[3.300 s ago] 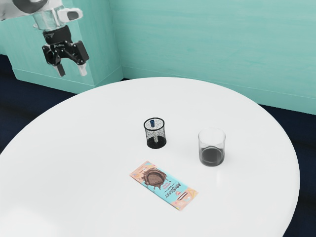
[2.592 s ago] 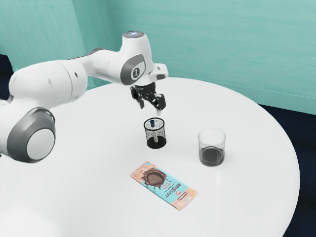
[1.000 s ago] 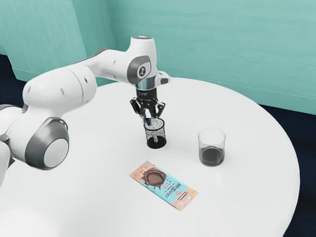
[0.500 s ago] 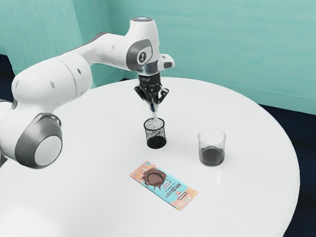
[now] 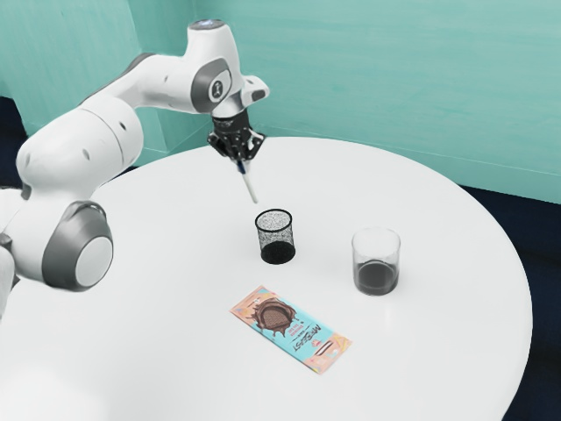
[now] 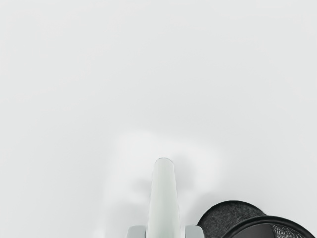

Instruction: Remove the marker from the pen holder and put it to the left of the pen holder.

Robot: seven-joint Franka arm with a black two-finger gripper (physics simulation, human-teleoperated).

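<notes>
Half done: has newly drawn marker [image 5: 251, 186] clear of holder [image 5: 278, 253], gripping it between both fingers [image 6: 136, 232]; placement at left remains.

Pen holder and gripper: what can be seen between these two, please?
The marker: in the exterior view, it slants down from the gripper toward the pen holder.

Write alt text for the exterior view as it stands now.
A robot arm holds a tilted marker in the air, apart from a black mesh pen holder on a round white table. A clear glass and a chocolate bar are also there.
</notes>
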